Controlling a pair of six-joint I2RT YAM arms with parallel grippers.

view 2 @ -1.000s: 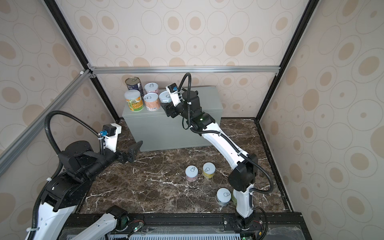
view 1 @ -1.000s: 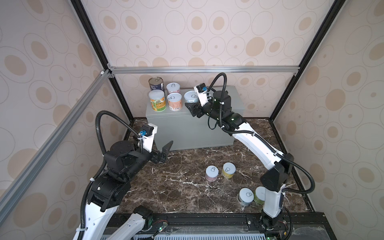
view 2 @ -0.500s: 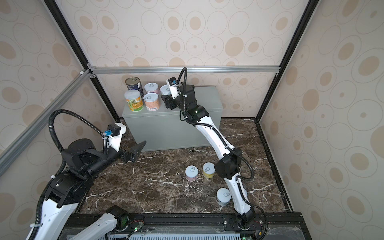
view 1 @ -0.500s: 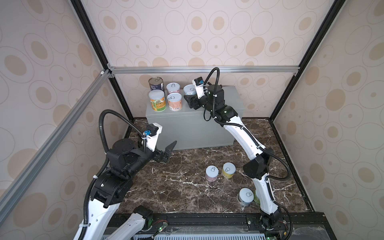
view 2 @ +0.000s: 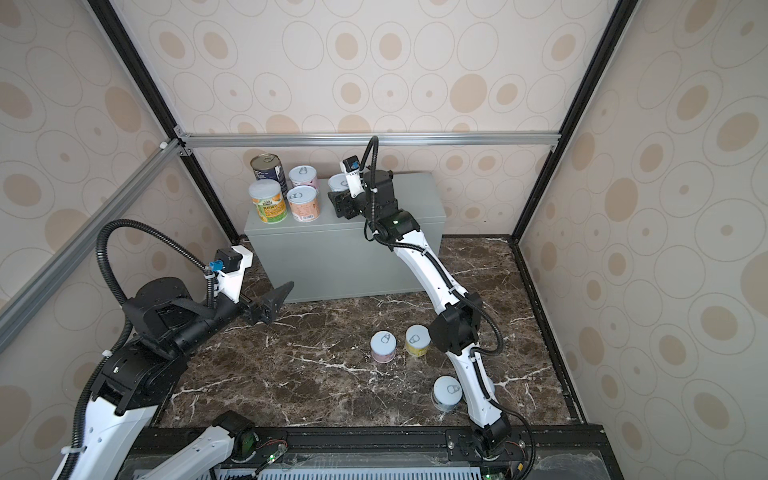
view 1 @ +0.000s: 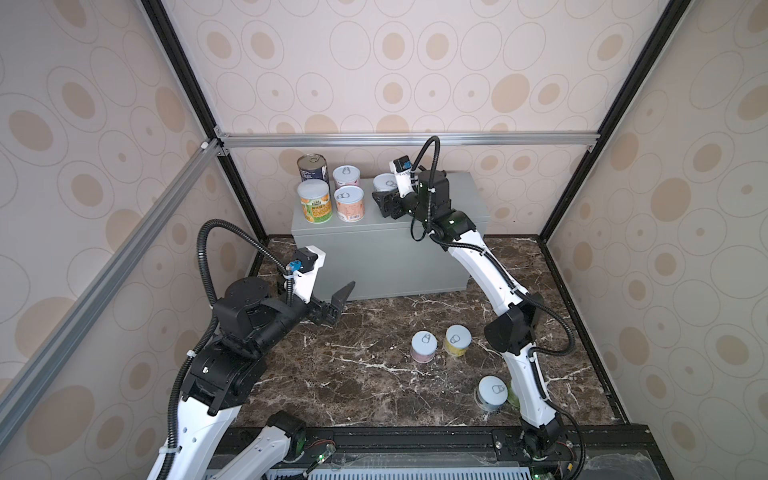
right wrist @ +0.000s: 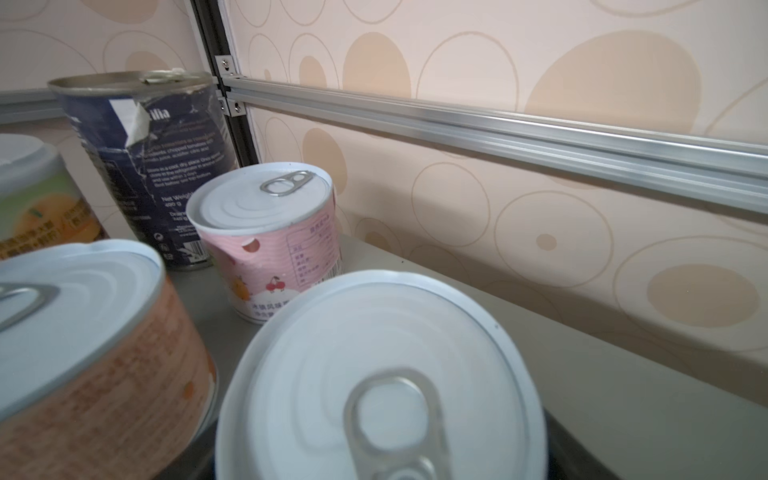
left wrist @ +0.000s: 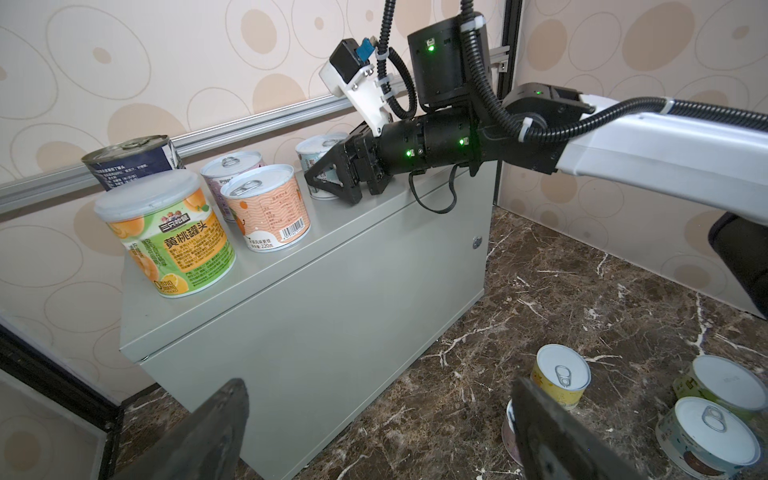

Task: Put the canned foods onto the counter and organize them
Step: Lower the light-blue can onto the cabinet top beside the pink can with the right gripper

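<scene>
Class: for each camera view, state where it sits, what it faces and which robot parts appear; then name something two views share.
Top views: high above the bases, looking down at the counter, left arm and right arm.
Left wrist: on the left arm, facing the counter's front corner; its left gripper low, the right gripper ahead.
Right wrist: over the counter, facing the back wall across cans; barely any robot visible.
Shared: both wrist views show the dark-blue can.

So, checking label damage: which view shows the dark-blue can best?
The right wrist view: the dark-blue can stands close, label torn. Both top views show the can mainly from above; the left wrist view only its upper part.
</scene>
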